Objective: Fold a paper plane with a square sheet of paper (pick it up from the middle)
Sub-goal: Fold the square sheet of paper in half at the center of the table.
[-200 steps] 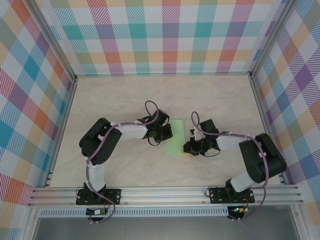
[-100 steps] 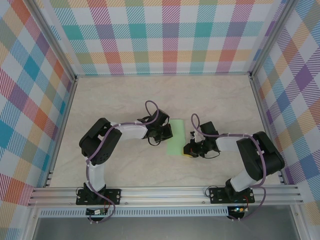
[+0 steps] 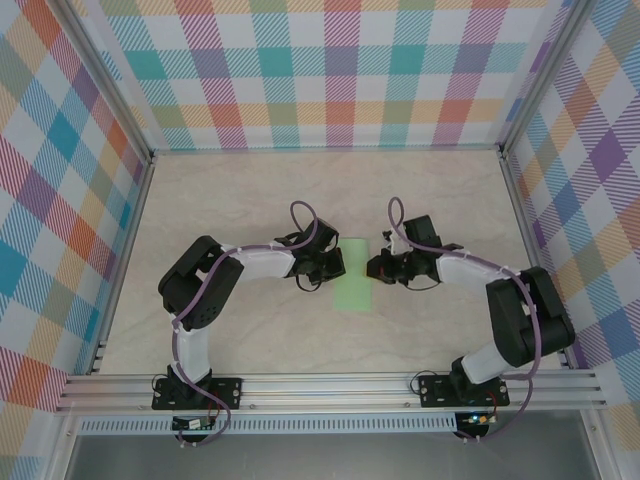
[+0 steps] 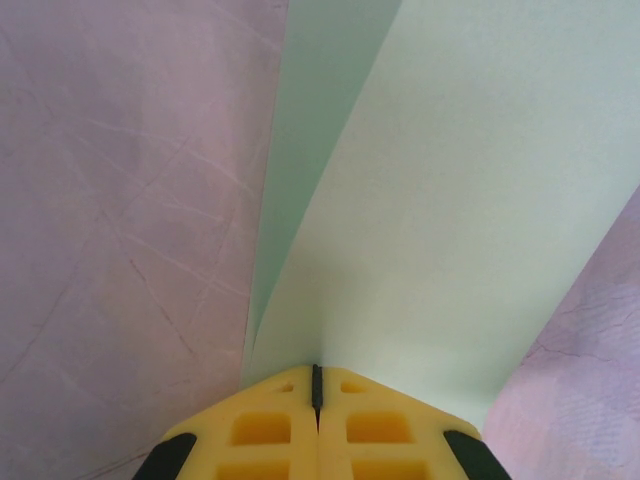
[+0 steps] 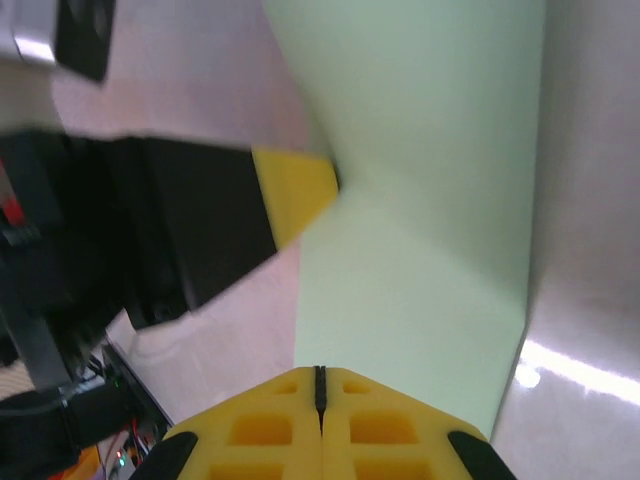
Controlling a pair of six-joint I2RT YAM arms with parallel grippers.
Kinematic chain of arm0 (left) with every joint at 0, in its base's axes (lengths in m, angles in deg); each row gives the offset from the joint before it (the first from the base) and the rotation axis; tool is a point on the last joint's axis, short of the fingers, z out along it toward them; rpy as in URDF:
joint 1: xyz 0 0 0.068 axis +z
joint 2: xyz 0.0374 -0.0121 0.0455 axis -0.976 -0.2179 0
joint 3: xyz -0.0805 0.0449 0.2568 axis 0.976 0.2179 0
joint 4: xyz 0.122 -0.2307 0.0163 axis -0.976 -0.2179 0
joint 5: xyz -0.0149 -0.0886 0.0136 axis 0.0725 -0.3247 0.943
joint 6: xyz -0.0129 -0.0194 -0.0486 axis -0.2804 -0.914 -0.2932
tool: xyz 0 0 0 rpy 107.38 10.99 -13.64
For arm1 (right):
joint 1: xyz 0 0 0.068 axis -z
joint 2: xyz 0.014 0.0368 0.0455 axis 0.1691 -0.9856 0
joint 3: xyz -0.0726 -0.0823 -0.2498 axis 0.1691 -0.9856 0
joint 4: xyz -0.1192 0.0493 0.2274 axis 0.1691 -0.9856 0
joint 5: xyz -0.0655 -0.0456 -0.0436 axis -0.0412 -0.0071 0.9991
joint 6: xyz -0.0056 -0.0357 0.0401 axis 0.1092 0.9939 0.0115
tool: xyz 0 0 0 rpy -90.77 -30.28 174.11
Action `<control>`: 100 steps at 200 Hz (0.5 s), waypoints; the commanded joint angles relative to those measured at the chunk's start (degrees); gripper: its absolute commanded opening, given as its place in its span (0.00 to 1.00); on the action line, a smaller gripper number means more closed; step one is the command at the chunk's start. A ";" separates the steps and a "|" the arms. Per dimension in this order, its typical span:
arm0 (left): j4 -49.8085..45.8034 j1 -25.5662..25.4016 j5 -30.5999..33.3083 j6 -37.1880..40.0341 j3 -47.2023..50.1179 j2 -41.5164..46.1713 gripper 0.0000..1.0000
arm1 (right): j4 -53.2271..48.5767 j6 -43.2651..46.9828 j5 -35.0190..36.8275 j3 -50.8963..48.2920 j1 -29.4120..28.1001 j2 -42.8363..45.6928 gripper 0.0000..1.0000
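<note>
The square sheet of paper (image 3: 353, 287) is pale mint green and lies folded into a narrow rectangle at the middle of the table. My left gripper (image 3: 341, 266) is shut at its left edge. In the left wrist view the sheet (image 4: 450, 200) meets the closed yellow fingertips (image 4: 345, 400), and its upper layer curls up off the lower one. My right gripper (image 3: 371, 268) is shut at the sheet's right edge, facing the left one. In the right wrist view its tip (image 5: 320, 372) rests over the sheet (image 5: 420, 200), and the left gripper's yellow fingertip (image 5: 295, 190) touches the far edge. No paper plane is in view.
Checked walls (image 3: 330, 70) close off the table at the back and on both sides. An aluminium rail (image 3: 330, 385) runs along the near edge by the arm bases. Bare marbled tabletop (image 3: 250, 200) lies behind and beside the sheet.
My right gripper has slid from the sheet's near right corner toward the back along its right edge. The left gripper and the sheet have stayed put.
</note>
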 commanded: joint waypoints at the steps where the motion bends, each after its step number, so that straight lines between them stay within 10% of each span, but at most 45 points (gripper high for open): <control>1: -6.52 -0.88 0.71 1.23 1.98 -1.21 0.00 | -0.19 2.07 -2.90 2.76 1.21 -4.63 0.06; 100: -6.60 -0.92 0.74 1.32 2.19 -1.48 0.00 | -2.02 7.86 1.02 6.27 2.27 -15.91 0.06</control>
